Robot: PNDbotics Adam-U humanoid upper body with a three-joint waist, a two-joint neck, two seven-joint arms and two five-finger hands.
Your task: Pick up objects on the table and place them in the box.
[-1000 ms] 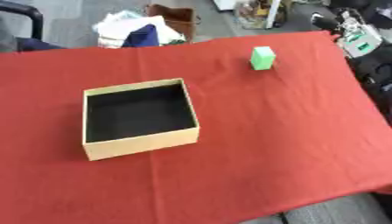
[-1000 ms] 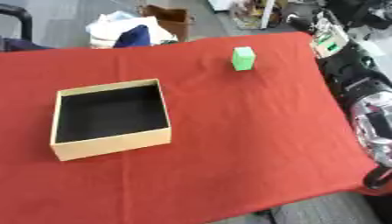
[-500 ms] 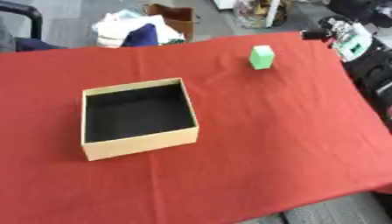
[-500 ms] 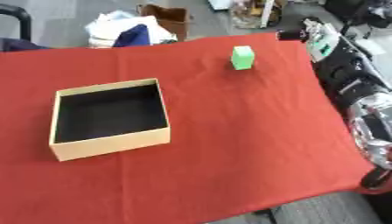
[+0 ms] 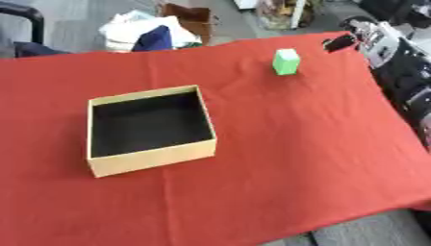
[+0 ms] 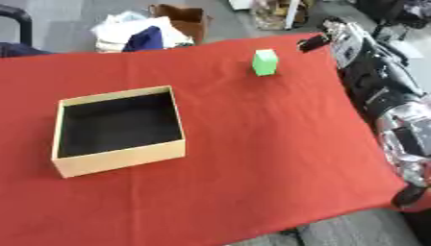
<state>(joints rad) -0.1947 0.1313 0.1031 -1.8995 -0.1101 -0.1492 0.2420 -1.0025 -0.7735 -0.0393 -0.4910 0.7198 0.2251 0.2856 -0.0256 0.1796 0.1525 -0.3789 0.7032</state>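
Note:
A small green block (image 5: 286, 61) stands upright near the far right corner of the red-covered table (image 5: 295, 144). A tan cardboard box (image 5: 151, 157) with a dark, empty inside sits left of centre, open at the top. My right hand (image 6: 313, 43) comes in from the right over the table's far right corner, just right of the block and not touching it. Its dark fingers point toward the block and hold nothing. The black and silver right arm (image 6: 379, 91) runs along the table's right edge. My left hand shows in no view.
Beyond the far edge lie a pile of white and blue cloth (image 5: 143, 31) and a brown carton (image 5: 189, 14) on the floor. A dark chair (image 5: 25, 14) shows at the far left. The table's front edge runs across the lower right.
My right hand has moved left along the far right corner, closer to the green block. The block and the box have stayed put.

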